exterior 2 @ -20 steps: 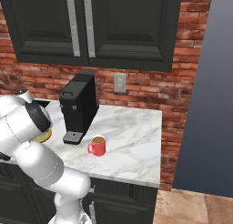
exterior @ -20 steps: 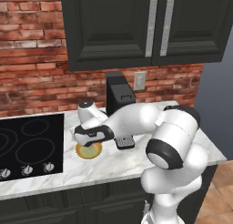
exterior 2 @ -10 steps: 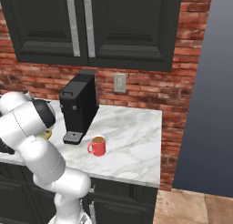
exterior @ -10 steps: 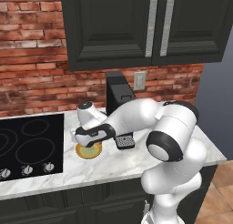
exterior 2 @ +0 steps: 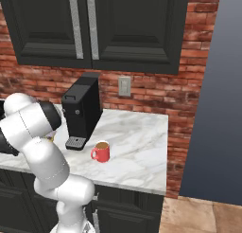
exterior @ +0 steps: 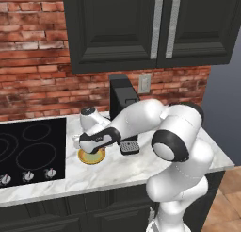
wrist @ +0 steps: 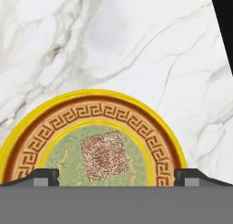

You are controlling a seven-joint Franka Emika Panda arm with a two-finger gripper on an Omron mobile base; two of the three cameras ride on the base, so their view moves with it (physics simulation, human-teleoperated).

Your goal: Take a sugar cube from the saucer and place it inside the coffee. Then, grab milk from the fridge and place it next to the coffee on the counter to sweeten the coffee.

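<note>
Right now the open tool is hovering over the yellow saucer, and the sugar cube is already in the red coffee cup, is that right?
Not quite: the sugar cube lies on the saucer, as the hand view shows, between the open tool tips. The coffee stands apart.

Counter: polished white marble look, grey veins, smooth, soft sheen. Saucer below the fingers: glazed ceramic look, glossy yellow rim, brown key-pattern band, mottled green centre. Sugar cube midway between the fingers: grainy, speckled brown-beige, rough matt. Fingers: dark matt plastic look. Cup: red, smooth, slight gloss. Coffee machine: black, matt. Cooktop: black, glassy smooth. Wall: rough red brick. Cabinets: dark matt panels, brushed metal handles.
</note>
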